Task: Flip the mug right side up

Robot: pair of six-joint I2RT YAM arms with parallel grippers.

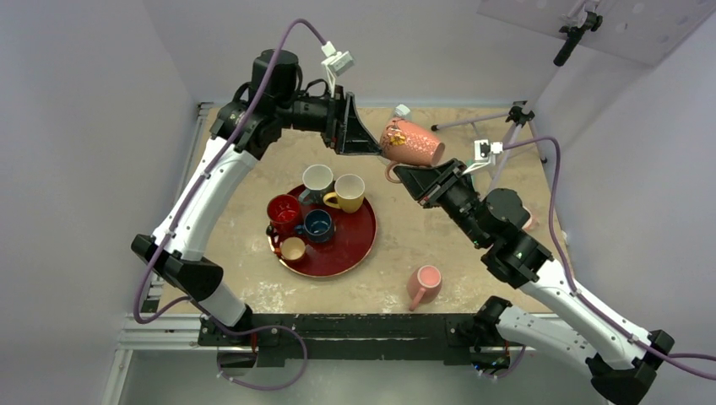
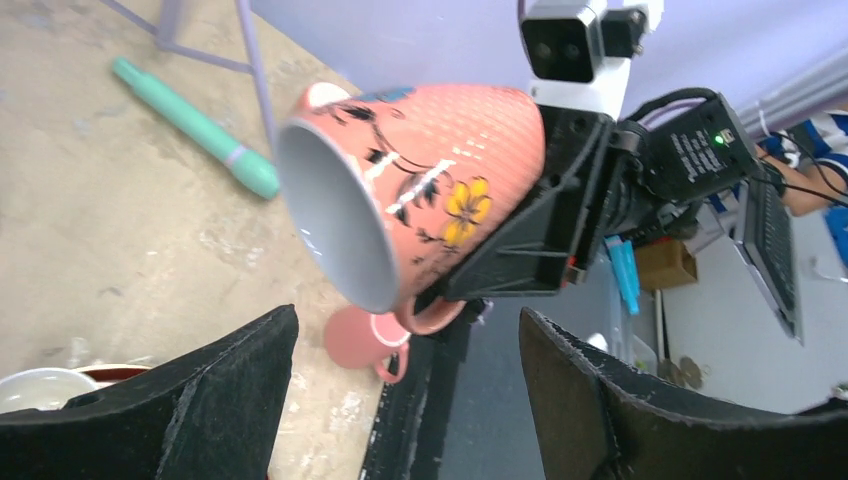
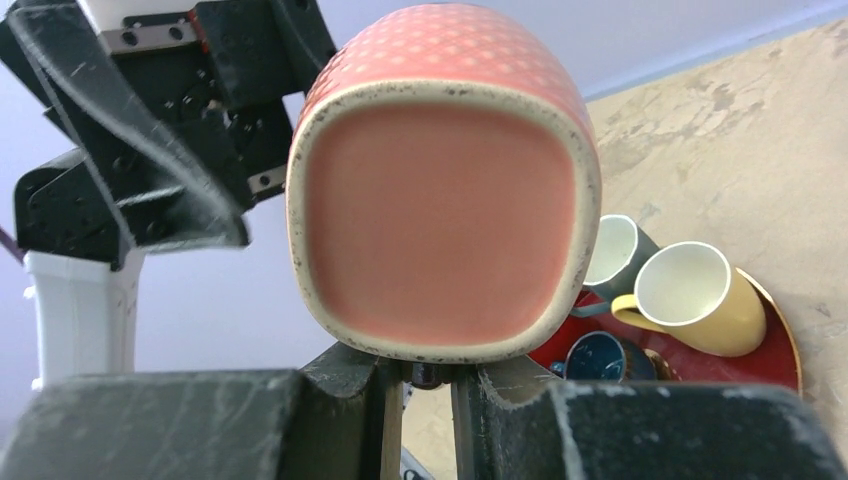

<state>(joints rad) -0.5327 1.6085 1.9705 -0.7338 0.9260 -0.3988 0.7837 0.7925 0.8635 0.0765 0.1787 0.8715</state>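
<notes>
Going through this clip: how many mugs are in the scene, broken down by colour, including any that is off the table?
salmon floral mug, held in the air: 1
plain pink mugs, on the table: 2
yellow mug, on the tray: 1
red mug, on the tray: 1
dark blue mug, on the tray: 1
grey mug, on the tray: 1
small tan mug, on the tray: 1
Total: 8

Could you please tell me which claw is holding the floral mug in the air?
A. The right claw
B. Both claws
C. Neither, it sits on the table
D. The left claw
A: the right claw is shut on the handle beneath the floral mug, while the left claw is spread wide, facing the mug's mouth without gripping it.
</notes>
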